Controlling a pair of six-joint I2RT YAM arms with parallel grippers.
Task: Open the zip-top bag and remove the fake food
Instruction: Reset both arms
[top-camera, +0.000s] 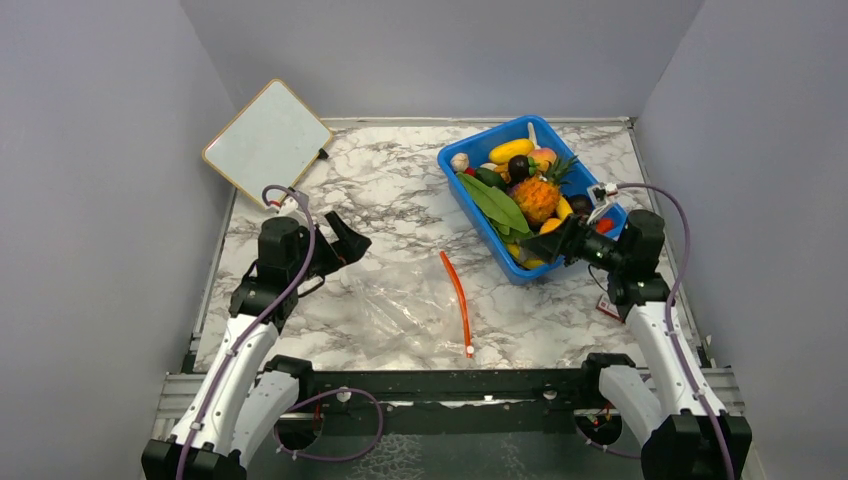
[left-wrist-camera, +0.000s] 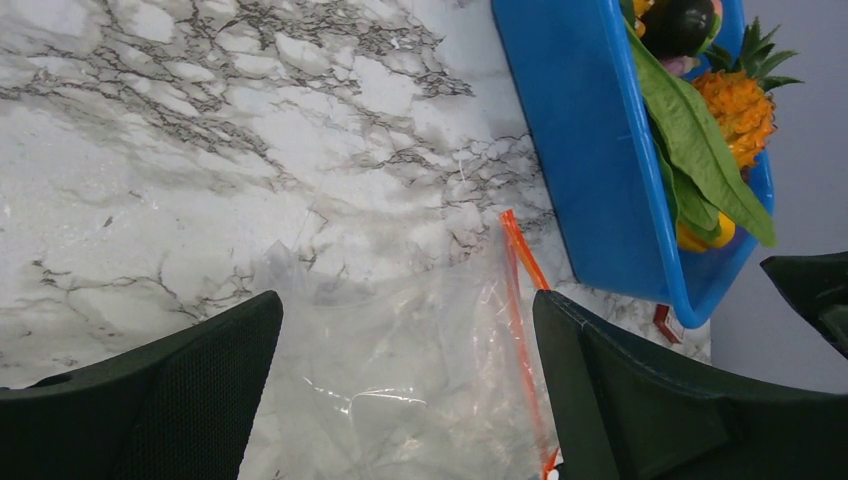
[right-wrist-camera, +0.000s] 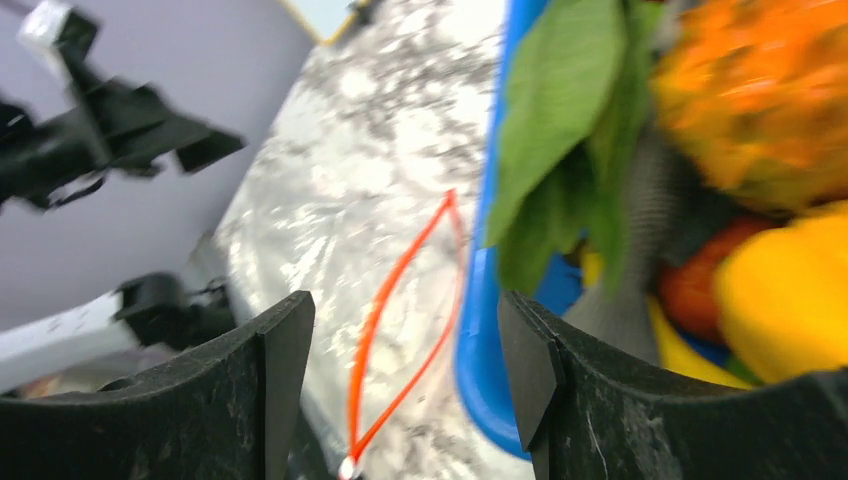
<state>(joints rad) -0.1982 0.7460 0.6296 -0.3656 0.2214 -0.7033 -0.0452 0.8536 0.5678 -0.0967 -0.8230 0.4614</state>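
Lying beside the blue bin (top-camera: 487, 137), the zip-top bag (top-camera: 400, 305) looks empty, the fake food (top-camera: 535, 198) in that bin. The left gripper (top-camera: 345, 258) and right gripper (top-camera: 535, 245) gape empty; the right, at the bin's corner, could snag its rim.

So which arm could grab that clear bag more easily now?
The left. The left gripper, open, hovers right by the zip-top bag, while the right gripper is away at the blue bin.

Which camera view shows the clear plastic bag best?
The top view: the whole bag lies flat, its orange strip on the right. The left wrist view shows only part of it; the right wrist view shows a blurred strip.
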